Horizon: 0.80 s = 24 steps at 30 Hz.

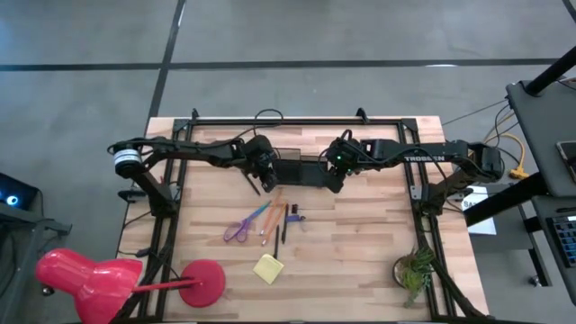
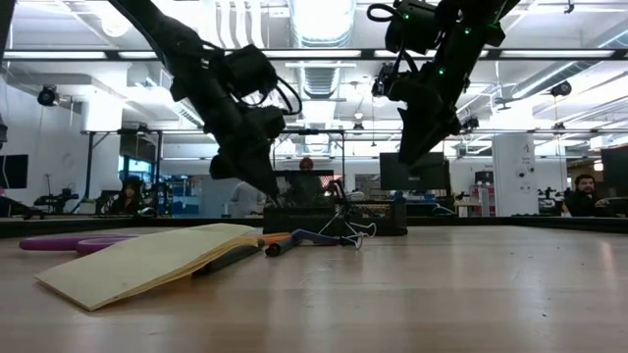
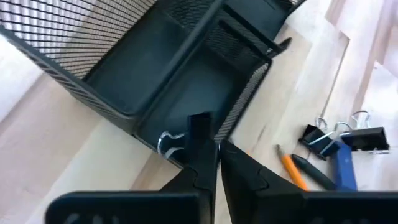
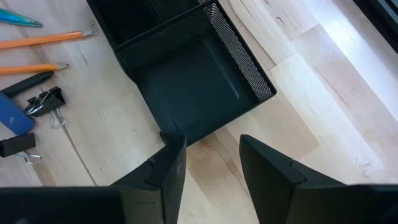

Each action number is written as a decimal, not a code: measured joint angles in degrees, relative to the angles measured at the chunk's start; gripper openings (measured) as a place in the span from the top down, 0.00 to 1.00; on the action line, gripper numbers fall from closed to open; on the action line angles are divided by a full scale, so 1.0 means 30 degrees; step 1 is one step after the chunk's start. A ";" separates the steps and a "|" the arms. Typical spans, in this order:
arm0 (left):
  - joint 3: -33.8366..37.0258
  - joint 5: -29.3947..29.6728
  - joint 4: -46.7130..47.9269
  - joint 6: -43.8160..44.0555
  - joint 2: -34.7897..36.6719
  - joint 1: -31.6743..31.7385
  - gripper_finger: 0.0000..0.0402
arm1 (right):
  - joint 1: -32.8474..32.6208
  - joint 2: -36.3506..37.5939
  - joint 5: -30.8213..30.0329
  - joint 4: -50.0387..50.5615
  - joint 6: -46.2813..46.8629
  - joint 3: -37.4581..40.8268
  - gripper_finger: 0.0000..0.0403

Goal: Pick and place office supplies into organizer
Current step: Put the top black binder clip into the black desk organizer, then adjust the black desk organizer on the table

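The left gripper [image 3: 208,165] had its jaws clenched on a small binder clip [image 3: 186,134], held at the organizer's [image 3: 149,68] edge over a low compartment, apparently positioned for release there. The right gripper [image 4: 208,158] stood with jaws parted and empty beside the organizer's other end, seemingly waiting or ready to steady it. The organizer sat at the table's [image 1: 360,261] far middle. Outward, unplaced supplies remained on the wood: scissors [image 1: 243,225], pencils [image 4: 43,40], further clips [image 3: 339,137] and the sticky-note pad [image 1: 268,268].
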<state>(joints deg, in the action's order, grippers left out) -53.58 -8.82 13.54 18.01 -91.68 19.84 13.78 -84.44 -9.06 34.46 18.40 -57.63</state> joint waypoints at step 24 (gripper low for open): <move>-0.0347 0.3892 -0.0793 -0.0710 0.4749 0.2425 0.79 | -0.0255 -0.0017 0.0044 -0.0657 -0.0734 0.0000 0.66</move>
<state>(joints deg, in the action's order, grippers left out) -54.62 2.85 11.16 15.88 -77.44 27.11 13.02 -84.49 -8.93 32.49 16.20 -57.63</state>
